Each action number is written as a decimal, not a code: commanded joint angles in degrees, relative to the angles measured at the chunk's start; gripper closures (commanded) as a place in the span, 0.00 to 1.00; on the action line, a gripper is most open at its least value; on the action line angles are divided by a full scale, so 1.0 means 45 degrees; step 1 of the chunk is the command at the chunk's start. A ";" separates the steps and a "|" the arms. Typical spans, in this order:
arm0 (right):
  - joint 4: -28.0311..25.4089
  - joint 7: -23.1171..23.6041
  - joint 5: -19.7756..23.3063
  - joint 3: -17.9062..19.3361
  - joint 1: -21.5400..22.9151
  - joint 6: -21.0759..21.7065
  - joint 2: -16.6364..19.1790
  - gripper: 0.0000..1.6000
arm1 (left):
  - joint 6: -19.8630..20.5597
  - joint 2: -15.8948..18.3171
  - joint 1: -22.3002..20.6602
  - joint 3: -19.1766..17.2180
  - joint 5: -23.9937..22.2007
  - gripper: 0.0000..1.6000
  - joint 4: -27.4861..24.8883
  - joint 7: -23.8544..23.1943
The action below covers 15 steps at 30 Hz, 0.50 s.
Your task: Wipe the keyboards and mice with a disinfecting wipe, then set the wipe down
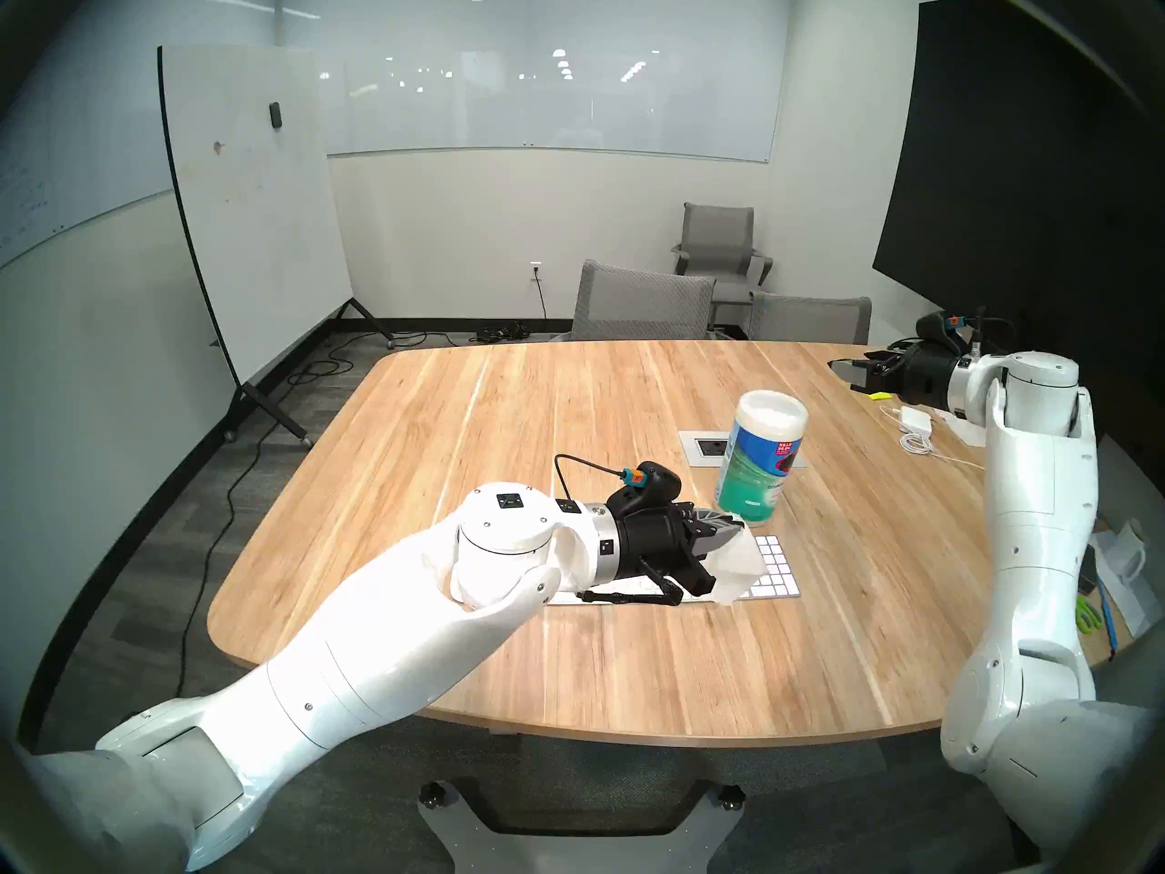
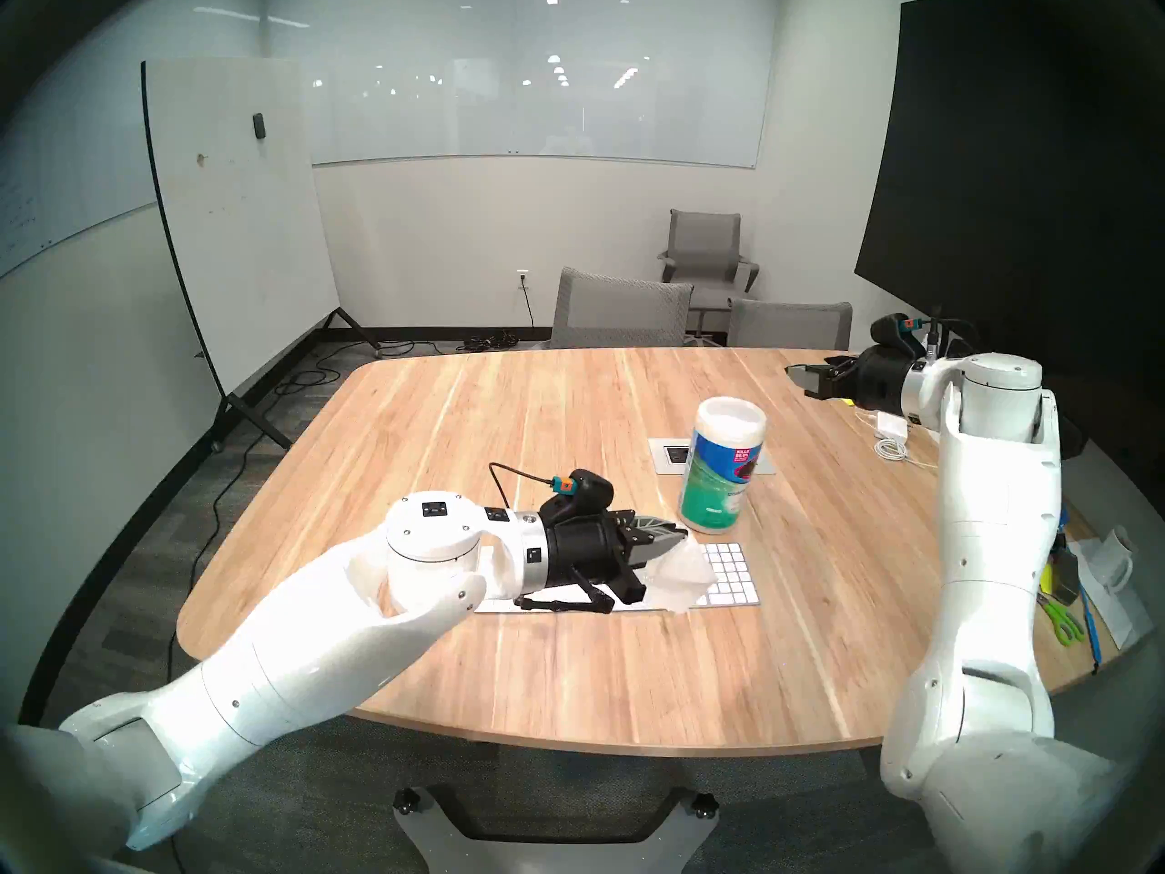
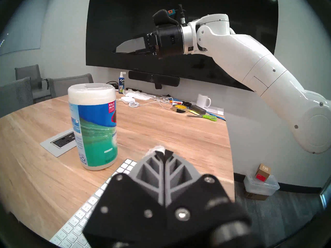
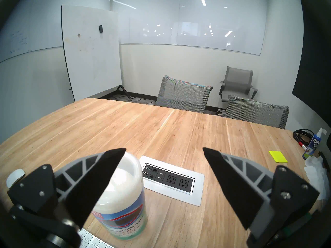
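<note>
My left gripper (image 1: 734, 529) is shut on the disinfecting wipe (image 1: 734, 567), a limp white sheet that hangs from the fingertips over the keyboard (image 1: 778, 567). The slim white keyboard lies near the table's front, mostly hidden by my left wrist. In the left wrist view the jaws (image 3: 163, 152) are pressed together, a bit of wipe (image 3: 157, 148) shows at their tip, and the keyboard (image 3: 86, 211) runs below. The white oval mouse (image 4: 15, 177) shows only at the right wrist view's left edge. My right gripper (image 1: 841, 374) is open and empty, raised at the far right.
The blue-green wipes canister (image 1: 759, 456) stands just behind the keyboard's right end. A grey outlet panel (image 1: 709, 450) is set into the table behind it. Along the right edge lie a power adapter (image 1: 914, 420) with cable, scissors (image 1: 1087, 620) and a mug (image 3: 203, 100). Grey chairs (image 1: 643, 308) line the far side.
</note>
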 commanded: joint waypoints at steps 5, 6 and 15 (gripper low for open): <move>-0.0265 -0.0010 0.0015 -0.0011 0.0214 -0.0016 0.0038 0.00 | -0.1666 0.0074 0.0318 0.0081 0.1043 0.69 -0.0406 -0.0068; -0.0266 -0.0011 0.0014 -0.0011 0.0213 -0.0015 0.0038 0.00 | -0.1878 0.0103 0.0314 0.0129 0.1057 0.69 -0.0370 -0.0063; -0.0271 -0.0012 0.0012 -0.0010 0.0212 -0.0012 0.0037 0.00 | -0.2248 0.0056 0.0416 0.0081 0.1247 0.69 -0.0273 -0.0172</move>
